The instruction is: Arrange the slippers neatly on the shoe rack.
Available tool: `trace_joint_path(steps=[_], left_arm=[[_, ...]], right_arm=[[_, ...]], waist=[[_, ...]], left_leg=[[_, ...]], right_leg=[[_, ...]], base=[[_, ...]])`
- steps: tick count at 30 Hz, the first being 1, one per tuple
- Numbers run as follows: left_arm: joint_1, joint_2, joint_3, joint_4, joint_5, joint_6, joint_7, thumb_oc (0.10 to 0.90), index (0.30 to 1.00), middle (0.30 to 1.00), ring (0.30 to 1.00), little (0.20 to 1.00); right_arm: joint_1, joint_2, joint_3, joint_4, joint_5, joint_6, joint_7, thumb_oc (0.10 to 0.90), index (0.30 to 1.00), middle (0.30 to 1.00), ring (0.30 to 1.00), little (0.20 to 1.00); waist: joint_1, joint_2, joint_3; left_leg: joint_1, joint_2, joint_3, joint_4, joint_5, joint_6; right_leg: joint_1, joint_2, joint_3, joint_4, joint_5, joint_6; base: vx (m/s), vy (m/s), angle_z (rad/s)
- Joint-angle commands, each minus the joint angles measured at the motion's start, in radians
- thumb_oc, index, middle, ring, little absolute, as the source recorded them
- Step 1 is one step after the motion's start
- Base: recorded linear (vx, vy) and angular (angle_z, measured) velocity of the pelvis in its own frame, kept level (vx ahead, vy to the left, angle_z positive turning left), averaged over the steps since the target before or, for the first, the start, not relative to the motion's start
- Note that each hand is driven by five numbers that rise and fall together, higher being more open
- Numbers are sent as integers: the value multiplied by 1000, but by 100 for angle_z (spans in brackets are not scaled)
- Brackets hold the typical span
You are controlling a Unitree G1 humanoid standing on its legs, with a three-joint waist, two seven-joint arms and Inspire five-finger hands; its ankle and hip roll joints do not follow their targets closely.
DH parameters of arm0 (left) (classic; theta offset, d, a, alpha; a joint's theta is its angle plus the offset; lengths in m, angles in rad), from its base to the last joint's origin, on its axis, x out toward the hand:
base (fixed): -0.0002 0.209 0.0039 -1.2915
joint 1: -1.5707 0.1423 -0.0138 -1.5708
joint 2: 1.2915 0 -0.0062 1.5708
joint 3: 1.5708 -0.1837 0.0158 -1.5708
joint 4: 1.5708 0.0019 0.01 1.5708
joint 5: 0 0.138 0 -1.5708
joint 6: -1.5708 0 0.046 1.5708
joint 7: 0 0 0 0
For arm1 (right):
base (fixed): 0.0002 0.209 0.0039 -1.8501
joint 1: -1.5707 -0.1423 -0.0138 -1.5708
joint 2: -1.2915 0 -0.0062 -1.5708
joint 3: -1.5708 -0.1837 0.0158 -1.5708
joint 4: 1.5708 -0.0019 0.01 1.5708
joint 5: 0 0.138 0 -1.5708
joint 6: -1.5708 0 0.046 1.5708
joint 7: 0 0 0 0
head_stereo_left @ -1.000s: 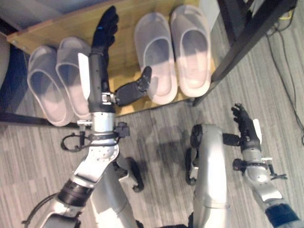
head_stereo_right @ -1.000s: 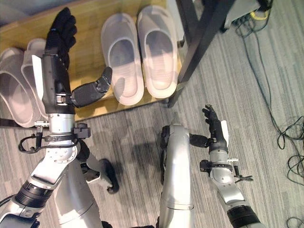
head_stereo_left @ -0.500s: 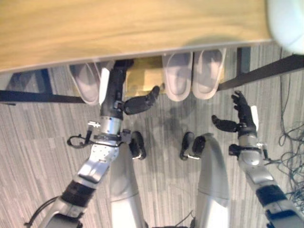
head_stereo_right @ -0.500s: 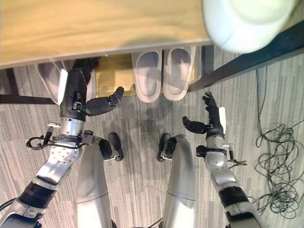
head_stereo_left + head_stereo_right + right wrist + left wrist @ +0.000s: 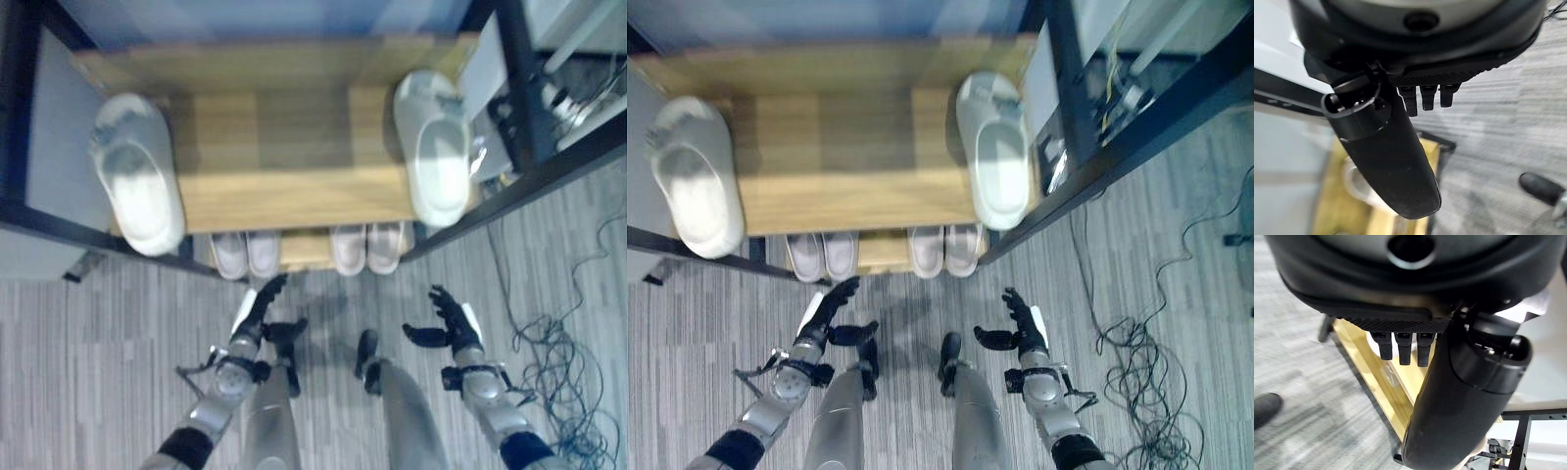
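The wooden shoe rack (image 5: 294, 166) stands in front of me, seen from above. One white slipper (image 5: 137, 181) lies at the left end of its top shelf and another white slipper (image 5: 436, 157) at the right end. On the lower shelf, two pale pairs peek out from under the top board: a left pair (image 5: 245, 255) and a right pair (image 5: 367, 247). My left hand (image 5: 257, 302) hangs open over the floor just before the rack, holding nothing. My right hand (image 5: 446, 318) is open too, over the floor to the right, empty.
A black metal frame (image 5: 549, 162) runs along the rack's right side, with boxes behind it. Loose cables (image 5: 558, 323) lie on the grey floor at the right. A dark frame and grey panel (image 5: 39, 196) border the rack's left side.
The camera has risen and pulled back, so the top shelf and its two slippers have come into view. My left hand has drawn back from the lower shelf to above the floor.
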Motion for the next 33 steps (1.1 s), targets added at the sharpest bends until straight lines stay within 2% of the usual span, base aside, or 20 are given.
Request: trace_joint_path(steps=[1, 5, 12, 19, 23, 27, 29, 33], left_arm=[[10, -14, -18, 7, 80, -51, -5, 800, 900, 900, 900, 900], [64, -34, -10, 52, 125, -48, -14, 800, 900, 900, 900, 900], [88, -105, 7, 186, 130, -35, -6, 800, 900, 900, 900, 900], [77, -127, 4, 230, 137, -35, -9, 800, 900, 900, 900, 900], [88, -138, 16, 250, 133, -34, -11, 800, 900, 900, 900, 900], [98, -142, 17, 235, 127, -35, -13, 800, 900, 900, 900, 900], [109, -150, 16, 240, 126, -36, -12, 800, 900, 900, 900, 900], [117, -167, 9, 247, 121, -37, -3, 800, 900, 900, 900, 900]], right_arm=[[36, -24, 10, -96, -8, -53, 42, 800, 900, 900, 900, 900], [90, -8, 44, -196, -7, -57, 96, 800, 900, 900, 900, 900], [128, -21, 116, -413, -38, -67, 162, 800, 900, 900, 900, 900], [128, -63, 142, -599, -7, -76, 212, 800, 900, 900, 900, 900], [128, -109, 119, -759, 19, -91, 228, 800, 900, 900, 900, 900], [128, -128, 95, -821, 17, -100, 222, 800, 900, 900, 900, 900], [124, -135, 72, -855, -21, -109, 197, 800, 900, 900, 900, 900], [92, -145, 39, -859, -184, -122, 99, 800, 900, 900, 900, 900]], waist=[[-9, 18, -110], [-10, 18, -162], [-10, 2, -239], [-7, -5, -269], [-8, -4, -279], [-8, 2, -280], [-10, 6, -282], [-10, 12, -285]], left_leg=[[99, 19, -29, -204, 110, -48], [232, 15, 4, -312, 134, -61], [309, 6, 27, -333, 127, -79], [322, 8, 32, -333, 124, -86], [337, 12, 34, -333, 124, -85], [351, 12, 36, -333, 118, -83], [361, 12, 39, -333, 113, -80], [377, 10, 42, -333, 104, -71]], right_leg=[[123, 3, -25, -81, -54, 74], [252, 34, -30, -188, -38, 79], [394, 61, -24, -318, -12, 80], [434, 67, -25, -371, 3, 84], [454, 70, -21, -374, -6, 82], [466, 71, -20, -376, -11, 80], [472, 69, -20, -375, -12, 81], [477, 67, -18, -376, -13, 83]], base=[[198, 52, -9], [169, 19, -6], [113, -8, 5], [33, -13, 3], [15, -13, 1], [0, 0, 0], [0, 0, 0], [0, 0, 0]])
